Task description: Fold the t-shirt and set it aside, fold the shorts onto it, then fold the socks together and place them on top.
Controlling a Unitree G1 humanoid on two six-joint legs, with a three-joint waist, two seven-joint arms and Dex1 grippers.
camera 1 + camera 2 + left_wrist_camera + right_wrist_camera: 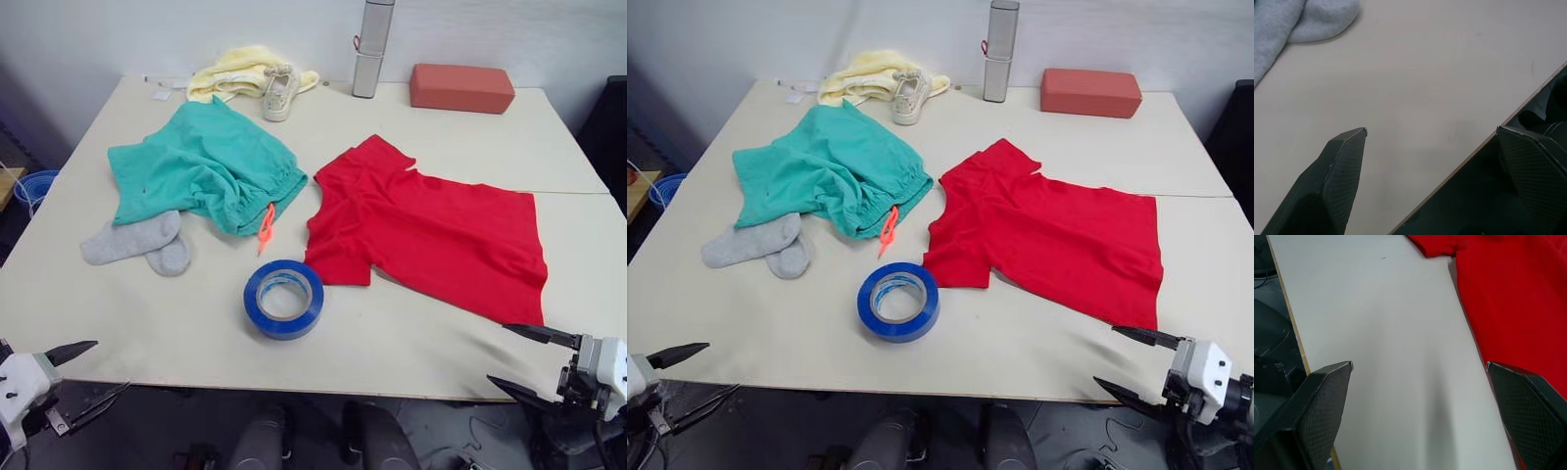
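The red t-shirt (431, 235) lies spread flat on the right half of the table, also seen as t-shirt (1518, 298). The teal shorts (201, 166) sit crumpled at the left, their orange drawstring (265, 223) trailing toward the front. Two grey socks (137, 240) lie side by side against the shorts' near edge; the socks (1303, 19) are well ahead of my left fingers. My left gripper (110, 365) hovers open and empty at the front left table edge. Near the front right edge, just short of the shirt's hem, my right gripper (498, 352) is open and empty.
A blue tape roll (284, 298) lies between shorts and shirt near the front. At the back are a pale yellow cloth (240, 70), an off-white sneaker (279, 93), a metal bottle (371, 47) and a red block (461, 87). The cream table (392, 338) has bare room along its front.
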